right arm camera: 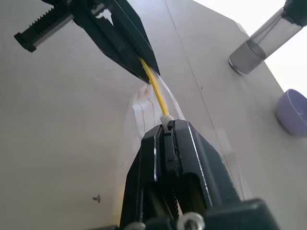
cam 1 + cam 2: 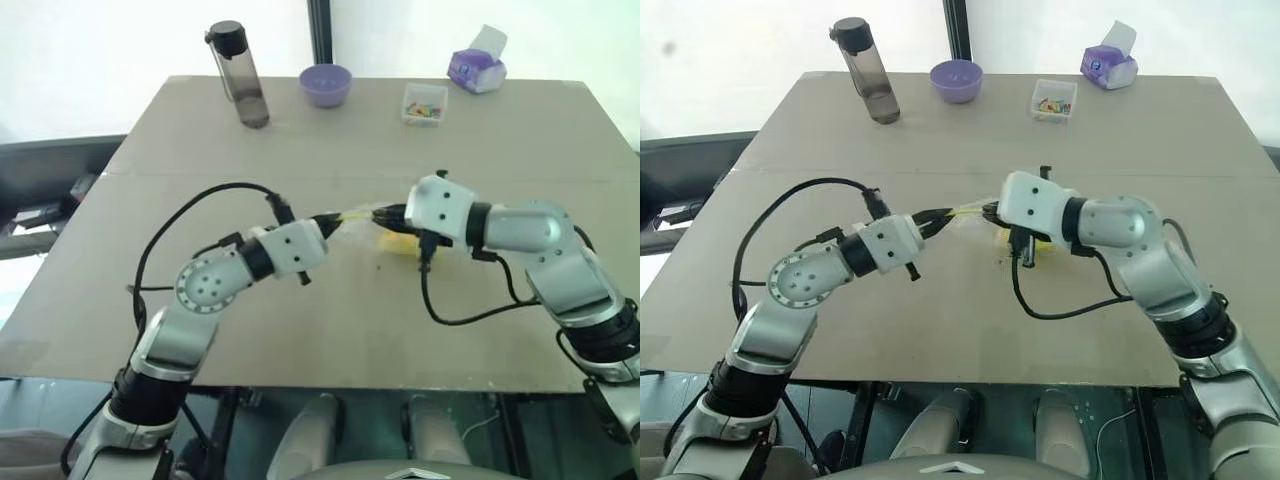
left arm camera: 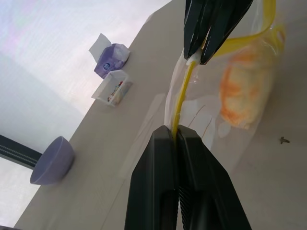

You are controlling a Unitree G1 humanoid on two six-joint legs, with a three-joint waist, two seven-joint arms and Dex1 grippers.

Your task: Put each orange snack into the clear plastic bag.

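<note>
Both the left gripper [image 3: 176, 132] and the right gripper [image 1: 166, 125] pinch the clear plastic bag [image 3: 201, 115] by its yellow strip mid-table; the orange snack [image 3: 242, 93] seems inside. Uneven pulling could tear the strip free.

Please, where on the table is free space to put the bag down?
Free: the wide near table strip before both arms, and the band between the bottle, purple bowl, small box and the arms. Crowded: the middle, around the clear plastic bag.

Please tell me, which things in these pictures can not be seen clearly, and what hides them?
- Orange snack: blurred behind the clear plastic bag; eye views, hidden by right gripper.
- Left gripper: fingers cover the bag's edge they pinch.
- Clear box: contents too small.
- Bottle: top cut off, right wrist view.
</note>
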